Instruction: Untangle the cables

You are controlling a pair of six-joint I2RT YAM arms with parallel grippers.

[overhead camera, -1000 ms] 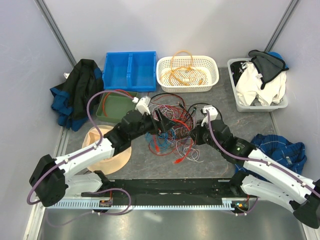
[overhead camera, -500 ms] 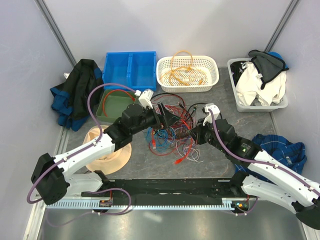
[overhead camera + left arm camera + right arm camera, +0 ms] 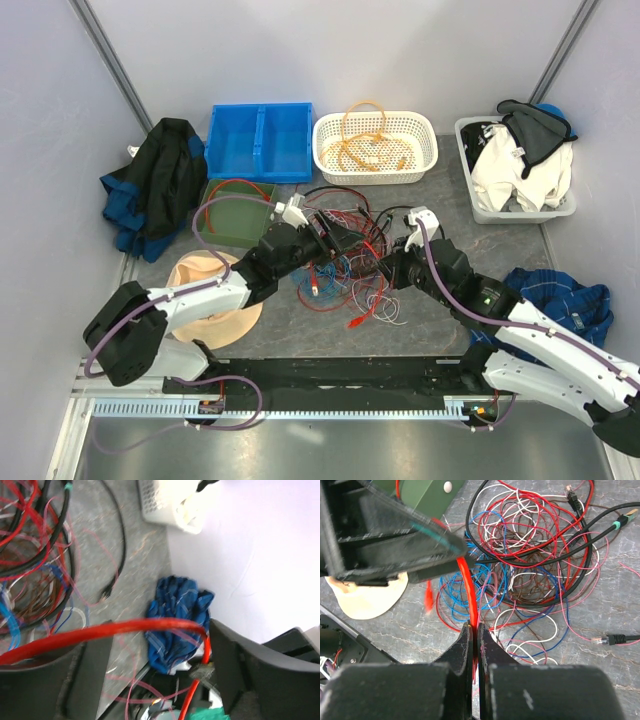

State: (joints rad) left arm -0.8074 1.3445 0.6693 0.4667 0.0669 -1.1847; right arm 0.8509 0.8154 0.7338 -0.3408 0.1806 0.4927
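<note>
The cables (image 3: pixel 348 252) lie in a tangle of red, blue, black, white and pink wires at mid-table, also in the right wrist view (image 3: pixel 535 565) and the left wrist view (image 3: pixel 30 565). My right gripper (image 3: pixel 388 266) is at the tangle's right edge, shut (image 3: pixel 475 628) on a thick red cable (image 3: pixel 468 587). That red cable (image 3: pixel 125 628) runs across the gap of my left gripper (image 3: pixel 155 636), whose fingers stand wide apart. The left gripper (image 3: pixel 332 245) hangs over the tangle's left side, close to the right one.
At the back stand a blue bin (image 3: pixel 260 140), a white basket (image 3: pixel 425 150) holding orange cables and a grey bin (image 3: pixel 505 215) of clothes. A green tray (image 3: pixel 225 228) holds an orange coil. A tan hat (image 3: pixel 210 300), dark jacket (image 3: pixel 155 185) and blue cloth (image 3: pixel 560 295) lie around.
My left arm has dropped and swung, with its gripper shifting slightly right over the tangle; the green tray's orange coil now shows. The right gripper has held its place on the red cable.
</note>
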